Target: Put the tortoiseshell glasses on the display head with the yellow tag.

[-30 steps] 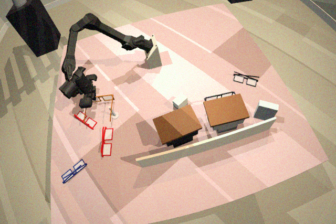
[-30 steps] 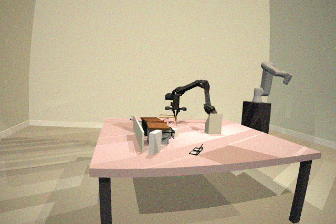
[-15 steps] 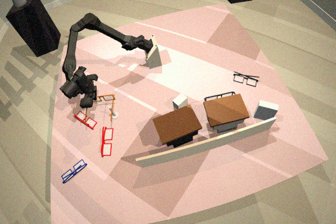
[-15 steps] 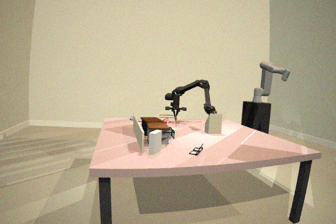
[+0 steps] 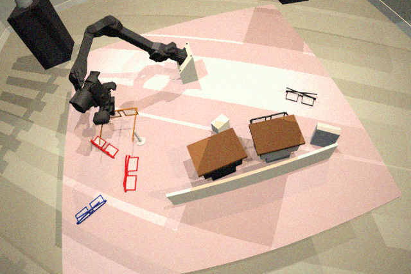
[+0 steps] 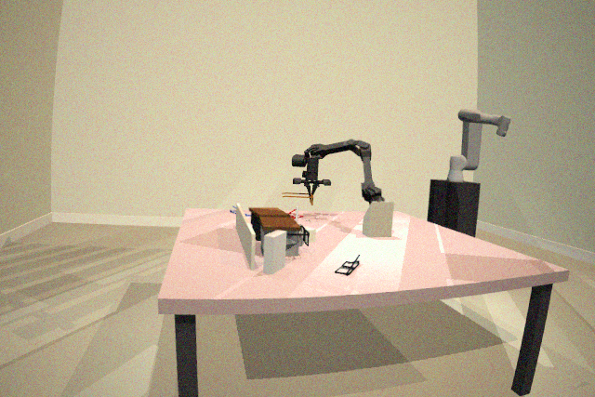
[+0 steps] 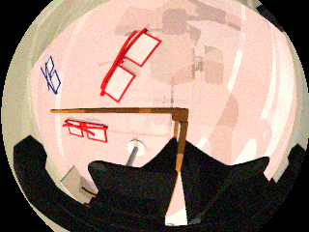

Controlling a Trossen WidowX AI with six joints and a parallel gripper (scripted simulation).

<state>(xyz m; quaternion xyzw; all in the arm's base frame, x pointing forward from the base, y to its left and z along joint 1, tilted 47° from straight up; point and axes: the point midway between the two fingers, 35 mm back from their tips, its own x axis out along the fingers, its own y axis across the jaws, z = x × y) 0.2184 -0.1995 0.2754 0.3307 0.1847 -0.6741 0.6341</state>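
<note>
The tortoiseshell glasses (image 5: 134,125) (image 6: 310,200) (image 7: 116,110) are held above the table with their temples open and pointing toward the red glasses side. My gripper (image 5: 112,115) (image 6: 310,194) (image 7: 177,141) is shut on their front, near the bridge. One display head (image 5: 217,152) has a brown top and a dark base and stands nearer the held glasses. The other display head (image 5: 277,134) (image 6: 284,223) has a brown top and a grey base, with black glasses (image 5: 268,117) (image 6: 306,235) at its face. The yellow tag and both noses are hidden or too small to see.
A pale wall (image 5: 252,175) (image 6: 245,233) stands behind the heads, with blocks (image 5: 325,135) (image 5: 220,123) beside them. A small peg stand (image 5: 140,141) (image 7: 136,147) is under the glasses. Red glasses (image 5: 131,173) (image 5: 104,146), blue glasses (image 5: 90,209) and folded black glasses (image 5: 300,96) lie around.
</note>
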